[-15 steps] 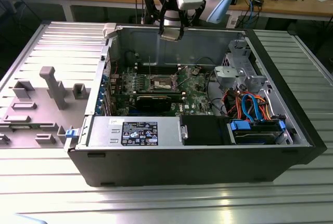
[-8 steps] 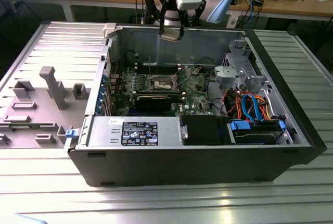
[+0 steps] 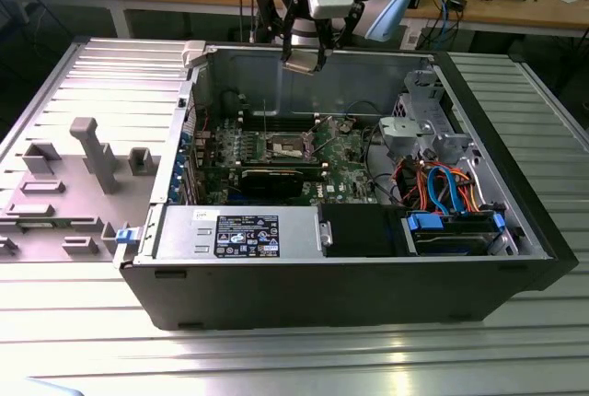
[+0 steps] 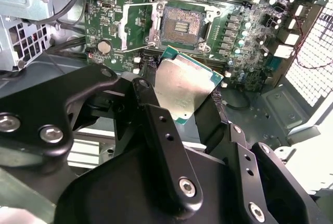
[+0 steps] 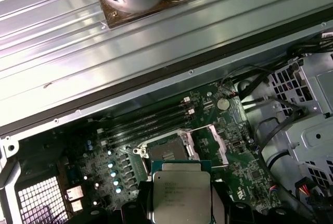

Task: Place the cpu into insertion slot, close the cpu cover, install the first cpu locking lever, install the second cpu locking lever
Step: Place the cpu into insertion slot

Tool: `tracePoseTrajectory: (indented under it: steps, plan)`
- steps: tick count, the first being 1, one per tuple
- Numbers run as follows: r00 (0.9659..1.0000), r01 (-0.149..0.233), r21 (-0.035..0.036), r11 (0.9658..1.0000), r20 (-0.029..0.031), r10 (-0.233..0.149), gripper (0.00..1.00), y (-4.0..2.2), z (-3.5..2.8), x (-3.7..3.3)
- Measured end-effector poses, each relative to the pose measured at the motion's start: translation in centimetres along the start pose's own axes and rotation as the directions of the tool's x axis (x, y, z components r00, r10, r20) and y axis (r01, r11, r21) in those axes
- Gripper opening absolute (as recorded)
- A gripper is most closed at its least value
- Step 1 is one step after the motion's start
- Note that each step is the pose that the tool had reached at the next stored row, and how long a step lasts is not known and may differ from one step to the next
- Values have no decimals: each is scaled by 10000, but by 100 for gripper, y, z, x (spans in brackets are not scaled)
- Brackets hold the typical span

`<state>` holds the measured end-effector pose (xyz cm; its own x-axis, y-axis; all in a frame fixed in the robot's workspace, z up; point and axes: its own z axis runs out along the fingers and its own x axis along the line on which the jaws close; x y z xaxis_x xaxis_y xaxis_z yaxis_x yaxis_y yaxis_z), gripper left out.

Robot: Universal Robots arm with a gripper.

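Item: gripper (image 3: 304,55), upper centre of the exterior view, raised over the far wall of the open computer case (image 3: 322,290). State: black fingers (image 4: 156,125) pressed onto two opposite edges of the cpu (image 4: 183,86), pinching it. The chip is held roughly flat, dull metal face toward both wrist cameras, clear of the motherboard (image 3: 350,152) and touching nothing but the fingers. It is near square, so it has no long axis to speak of. Item: insertion slot (image 4: 179,26), tan contact field bare, nothing seated in it. Item: cpu cover (image 4: 125,26), swung open and lying beside the slot, its window off the contacts. Governing relation: in the exterior view the slot (image 3: 290,145) sits at frame centre, below the gripper in the picture and slightly toward the exterior view's left, well apart from the chip. In both wrist views the slot appears just past the chip's leading edge, not beneath it. Judgement: the placing step is in hand and unfinished.
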<state>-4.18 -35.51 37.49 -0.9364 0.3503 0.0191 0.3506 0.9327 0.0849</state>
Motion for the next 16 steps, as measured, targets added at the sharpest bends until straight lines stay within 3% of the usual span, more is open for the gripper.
tracePoseTrajectory:
  steps: [6,12,16]
  plan:
    - [9992,-402,-8,9992,34,403,54,-1,9,0]
    - [9941,-1080,-17,9941,88,1080,54,-3,23,0]
    - [9941,-1084,-18,9941,89,1084,54,-3,23,0]
